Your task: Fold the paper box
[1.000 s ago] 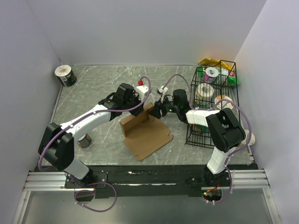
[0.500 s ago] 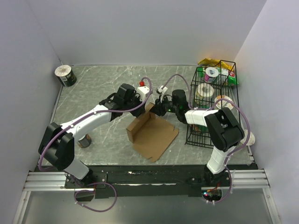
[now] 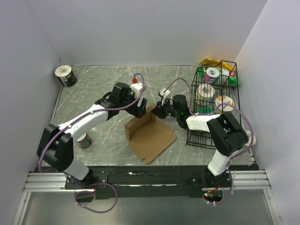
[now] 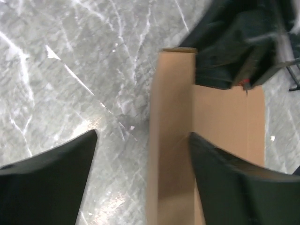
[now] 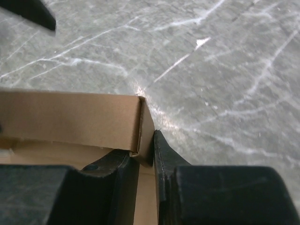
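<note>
The paper box (image 3: 152, 138) is a brown cardboard sheet lying flat mid-table, with one long wall folded upright along its left edge. My left gripper (image 3: 142, 107) hovers open over the far end of that wall. In the left wrist view the upright wall (image 4: 171, 140) stands between the wide-apart fingers, close to the right finger (image 4: 234, 183). My right gripper (image 3: 158, 112) is shut on the box's far corner. The right wrist view shows its two black fingers (image 5: 164, 154) pinching the short end flap (image 5: 147, 131) where it meets the long wall (image 5: 70, 117).
A black wire basket (image 3: 194, 133) with tape rolls and packets stands at the right, just behind the right arm. A tin (image 3: 65, 76) sits in the back left corner, and a small can (image 3: 84, 140) stands by the left arm. A white cup (image 3: 251, 138) is at the right edge.
My left gripper has opened and let go of the wall. My right gripper has closed on the corner flap. The box shifted slightly.
</note>
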